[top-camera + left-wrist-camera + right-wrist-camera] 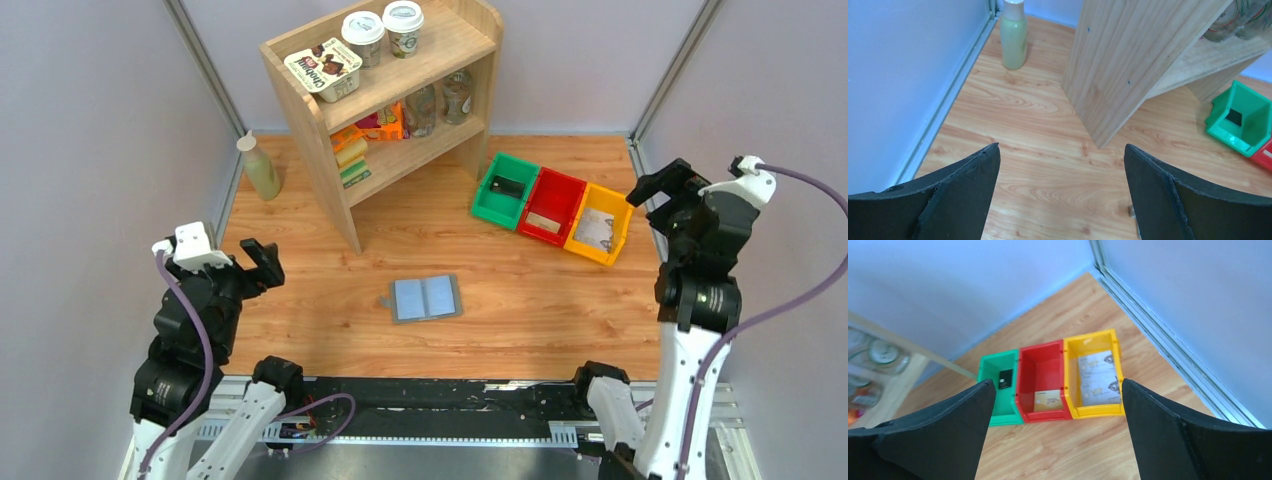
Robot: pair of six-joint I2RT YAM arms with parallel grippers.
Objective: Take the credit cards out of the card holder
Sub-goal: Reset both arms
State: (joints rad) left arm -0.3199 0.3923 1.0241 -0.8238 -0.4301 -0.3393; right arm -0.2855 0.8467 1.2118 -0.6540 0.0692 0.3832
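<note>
"VIP" credit cards [1096,382] in yellow bin [1090,341]

- card holder [425,298]: lying on the table [520,310], between the left gripper [1062,147] and the right gripper [1058,381], well apart from both pairs of jaws.
- bins: three touching in a row ahead of the right jaws: left bin [998,390], middle bin [1040,372], right bin [1093,340].
- credit cards [1098,377]: in the right bin; another card [1048,400] in the middle bin.
- shelf unit [1128,55]: ahead of the left jaws.
- bottle [1013,37]: left of the shelf unit, by the wall.

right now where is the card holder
The card holder lies open on the table near the middle of the top view, in front of the wooden shelf and closer to the near edge than the green bin. Neither wrist view shows it.
</note>
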